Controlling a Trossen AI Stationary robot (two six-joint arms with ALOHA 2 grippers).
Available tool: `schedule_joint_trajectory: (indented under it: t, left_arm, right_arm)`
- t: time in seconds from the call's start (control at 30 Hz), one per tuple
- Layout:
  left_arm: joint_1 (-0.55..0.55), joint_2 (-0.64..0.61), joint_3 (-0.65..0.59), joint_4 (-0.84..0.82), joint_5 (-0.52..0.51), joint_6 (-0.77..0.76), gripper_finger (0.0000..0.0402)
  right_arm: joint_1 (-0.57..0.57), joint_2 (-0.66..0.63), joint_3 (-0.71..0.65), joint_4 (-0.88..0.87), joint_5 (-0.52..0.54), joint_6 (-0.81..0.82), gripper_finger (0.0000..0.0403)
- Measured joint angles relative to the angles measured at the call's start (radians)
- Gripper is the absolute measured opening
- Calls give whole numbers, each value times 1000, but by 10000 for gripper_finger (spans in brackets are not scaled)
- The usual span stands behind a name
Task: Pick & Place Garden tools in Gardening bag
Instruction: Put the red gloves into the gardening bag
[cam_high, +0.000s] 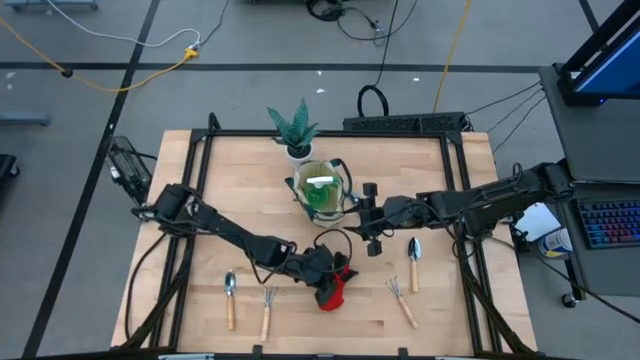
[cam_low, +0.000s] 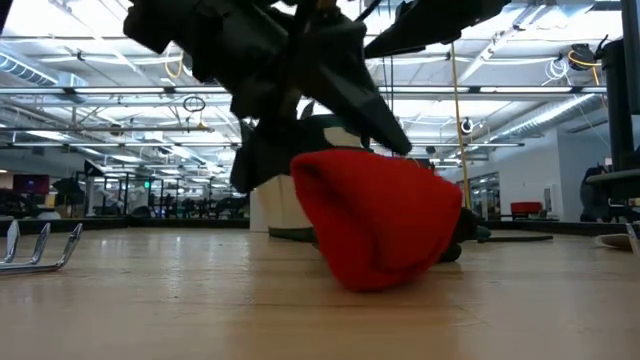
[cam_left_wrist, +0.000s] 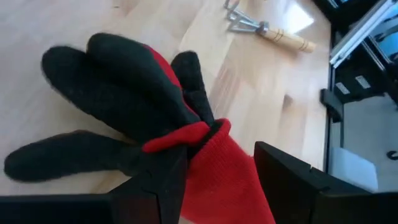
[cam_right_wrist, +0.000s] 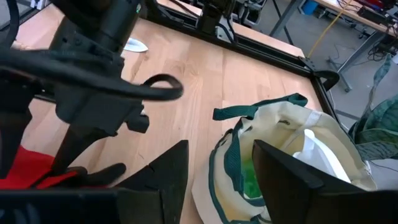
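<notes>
From above, the red-and-black glove (cam_high: 332, 285) lies near the middle of the table's (cam_high: 250, 180) front edge, between the hand rakes (cam_high: 267, 310) and (cam_high: 402, 298). The left claw (cam_high: 322, 268) is right on it, reaching in from the table's left side. The gardening bag (cam_high: 322, 190) stands toward the back edge, straight behind the glove, with a green spray bottle (cam_high: 320, 194) already showing inside. The right claw (cam_high: 372, 218) sits just beside the bag's right rim. So the left arm is plainly the nearer to the glove, and the glove's coming trip runs from front edge toward back.

At table height, the glove bulges red on the wood, cuff foremost, with the left claw's dark body bearing down on it from above.

The left wrist camera gives the key relation: the red cuff (cam_left_wrist: 214, 155) runs between that claw's two fingers (cam_left_wrist: 149, 186), which stand apart on either side of it, while the black glove fingers (cam_left_wrist: 118, 81) splay away ahead. The glove's long axis lies roughly in line with the claw's reach. Whether the cuff is truly pinched, I cannot tell.

The right wrist camera looks past its own fingers (cam_right_wrist: 168, 174), spread apart and empty, onto the bag's open mouth and green trim (cam_right_wrist: 261, 109); the left arm looms beyond.
</notes>
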Motion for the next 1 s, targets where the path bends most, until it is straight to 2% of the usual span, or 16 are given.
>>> schedule_joint_trajectory:
  t: [0.17, 0.3, 0.37, 0.47, 0.6, 0.67, 0.83, 1.0]
  left_arm:
    - [-1, 32, 1, 8, -2, -16, 191]
    - [3, 41, 2, 5, -18, 44, 188]
    - [3, 41, 2, -3, -19, 79, 175]
    - [9, 41, 2, -21, -13, 120, 130]
    - [18, 41, 2, -22, 13, 163, 39]
    - [24, 39, 1, -18, 39, 186, 16]
    - [22, -29, -3, -55, 91, 317, 19]
    - [10, -165, -2, -151, 100, 479, 12]
  right_arm:
    - [0, 0, 0, 4, 0, 0, 171]
    - [0, 0, 0, 4, -1, 6, 171]
    - [0, 0, 0, 7, -1, 24, 171]
    - [0, 0, 0, 8, -1, 36, 171]
    - [0, 0, 0, 7, -1, 36, 171]
    - [0, 0, 0, 7, -1, 36, 171]
    - [0, 0, 0, 3, -1, 37, 171]
    - [0, 0, 0, -5, 0, 37, 171]
